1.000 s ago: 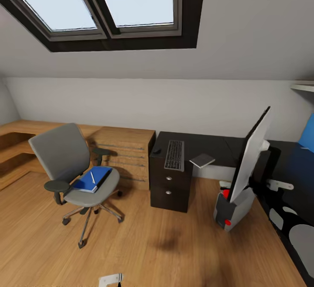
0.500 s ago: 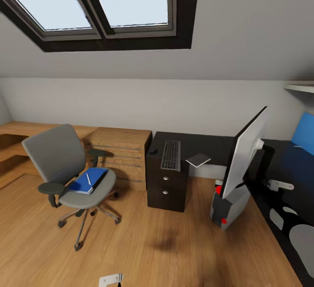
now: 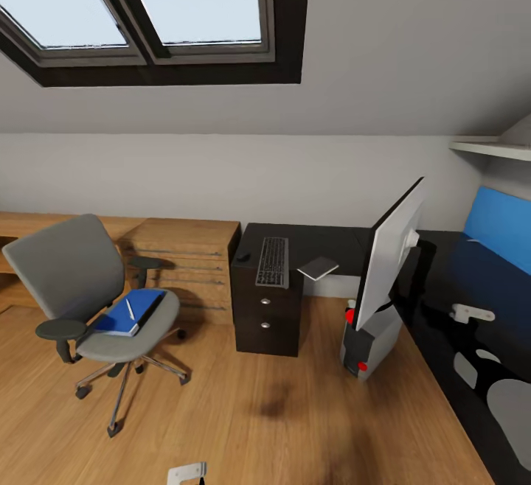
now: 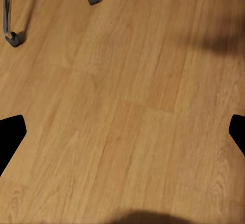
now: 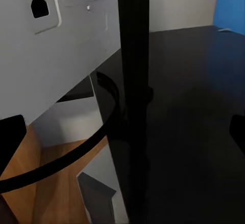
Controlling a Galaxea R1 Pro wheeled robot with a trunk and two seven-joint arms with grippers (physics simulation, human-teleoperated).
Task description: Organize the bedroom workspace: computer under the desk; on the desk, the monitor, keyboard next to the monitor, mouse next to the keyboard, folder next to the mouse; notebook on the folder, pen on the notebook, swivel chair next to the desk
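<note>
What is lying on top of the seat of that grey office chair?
On the chair seat lies a blue folder with a pen resting on it. Whatever part of the seat is under the folder is covered, so anything beneath it cannot be seen.

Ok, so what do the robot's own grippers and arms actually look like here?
In the wrist views, the fingers of the left gripper and the right gripper are flat, plain black tips with angled ends. They carry no visible markings or cables. At the lower edge of the head view sits a small light-grey bracket-like part with a dark piece beneath it, probably part of the robot.
</note>
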